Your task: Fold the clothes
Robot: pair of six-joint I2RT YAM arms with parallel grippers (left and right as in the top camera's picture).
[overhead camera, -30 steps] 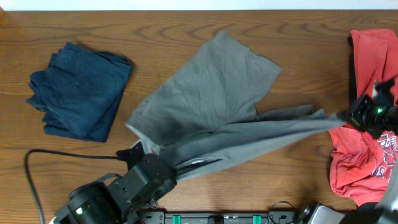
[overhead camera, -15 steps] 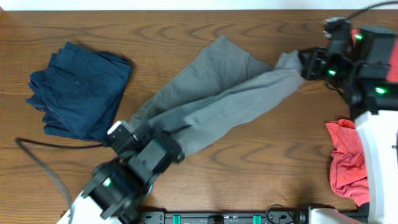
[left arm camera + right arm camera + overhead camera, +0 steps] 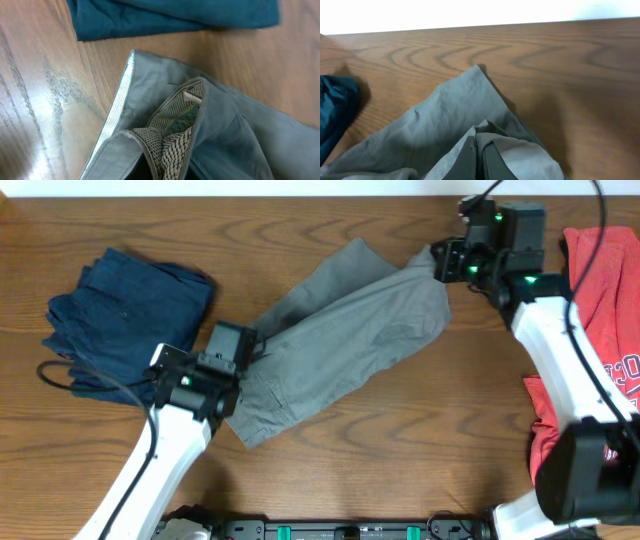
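The pants [image 3: 340,340] are plain mid-grey with no print. Inside the waistband, the lining [image 3: 172,132] is a fine black-and-white weave with a trace of teal. The band's edge [image 3: 116,107] shows pale silver-grey. The folded garment [image 3: 125,320] is dark blue, and looks more teal in the left wrist view. The shirt [image 3: 600,290] is red with pale lettering. The counter [image 3: 450,440] is brown with darker wood grain. The left arm [image 3: 165,460] and right arm [image 3: 560,340] are white, turning black toward the wrist, with small green lights.
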